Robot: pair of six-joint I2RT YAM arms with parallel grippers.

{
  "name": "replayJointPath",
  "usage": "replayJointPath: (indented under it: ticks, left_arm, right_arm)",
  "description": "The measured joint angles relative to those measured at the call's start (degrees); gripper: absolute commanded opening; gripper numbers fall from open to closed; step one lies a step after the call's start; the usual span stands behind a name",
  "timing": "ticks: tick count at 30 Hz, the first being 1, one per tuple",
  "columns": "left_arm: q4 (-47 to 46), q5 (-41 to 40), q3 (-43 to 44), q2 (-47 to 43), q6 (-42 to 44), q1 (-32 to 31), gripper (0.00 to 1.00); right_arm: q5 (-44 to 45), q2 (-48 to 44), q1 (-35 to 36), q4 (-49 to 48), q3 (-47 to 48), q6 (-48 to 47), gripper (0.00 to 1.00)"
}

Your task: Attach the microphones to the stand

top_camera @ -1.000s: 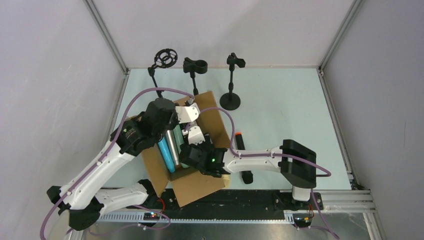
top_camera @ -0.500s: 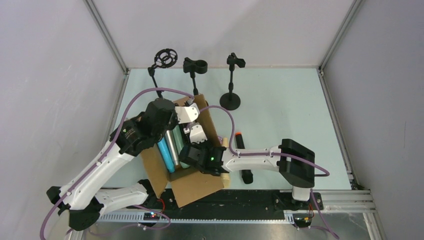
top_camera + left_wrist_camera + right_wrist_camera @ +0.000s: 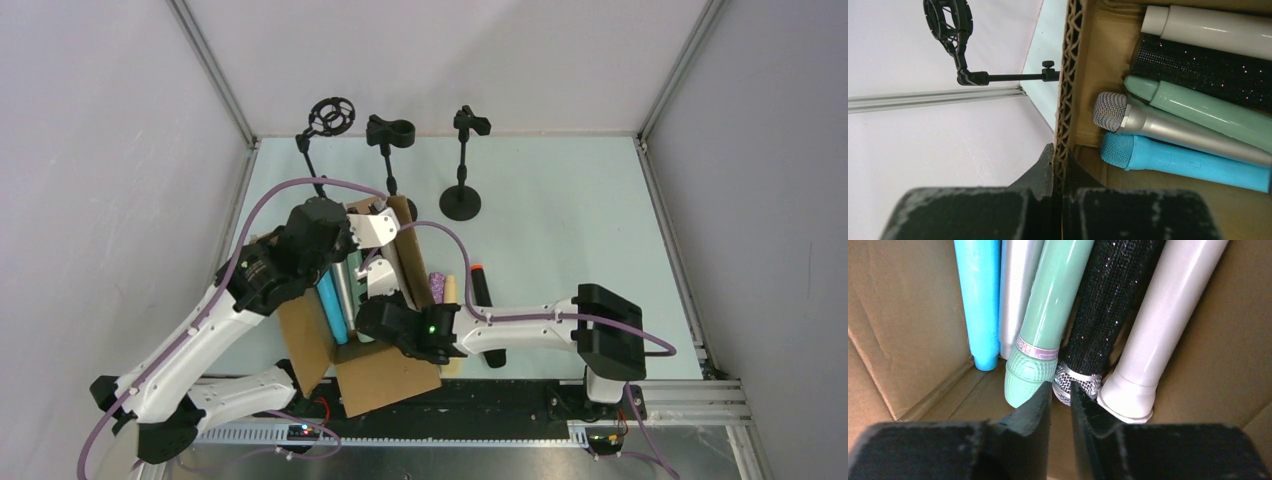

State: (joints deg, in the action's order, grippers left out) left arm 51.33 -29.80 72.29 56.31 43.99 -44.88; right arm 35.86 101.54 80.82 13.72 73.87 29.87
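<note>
**Top view.** A pale mint-green table (image 3: 560, 180) fills the middle of the frame. It is closed in by plain grey-white walls (image 3: 100, 150) and aluminium frame rails (image 3: 212, 70). Three black microphone stands (image 3: 463, 160) stand in a row at upper centre. A brown cardboard box (image 3: 385, 375) lies at lower centre-left. The left gripper (image 3: 392, 222) is at the box's far wall and the right gripper (image 3: 380, 272) is down inside it. Just right of the box, side by side on the table, lie a glittery purple microphone (image 3: 437, 285), a cream microphone (image 3: 451, 290) and a black microphone with an orange tip (image 3: 478, 290).

**Left wrist view.** At bottom centre the left gripper is clamped on the corrugated edge of the box wall. To its right, inside the box, lie five more. From the top of the frame down they are an off-white microphone (image 3: 1208, 30), a dark glittery microphone (image 3: 1198, 70), a mint green microphone (image 3: 1198, 107), a silver-grey microphone (image 3: 1158, 127) and a blue microphone (image 3: 1188, 160).

**Right wrist view.** The right gripper's fingers are barely parted, with nothing between them. Their tips sit just in front of the heads of the mint green and dark glittery microphones.

**Against half a second ago.** The box has swung toward the lower left, uncovering the glittery purple microphone it had hidden. The right arm's elbow sits further right.
</note>
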Motion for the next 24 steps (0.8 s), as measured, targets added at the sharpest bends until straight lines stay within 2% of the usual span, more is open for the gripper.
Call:
replayJointPath:
  ticks: [7,15,24]
  left_arm:
    - [0.0,0.04,0.0,-0.28,0.0,0.0,0.0]
    - [0.04,0.26,0.0,-0.48,0.0,0.0,0.0]
    - [0.33,0.0,0.0,-0.42,0.0,0.02,0.0]
  right_arm:
    - [-5.05,-0.07,-2.78,-3.45,-0.92,1.38,0.57]
    - [-9.86,0.98,-5.05,-8.22,-0.85,2.75,0.57]
    - [-13.07,6.6,-5.55,-8.44,2.51,3.06,0.57]
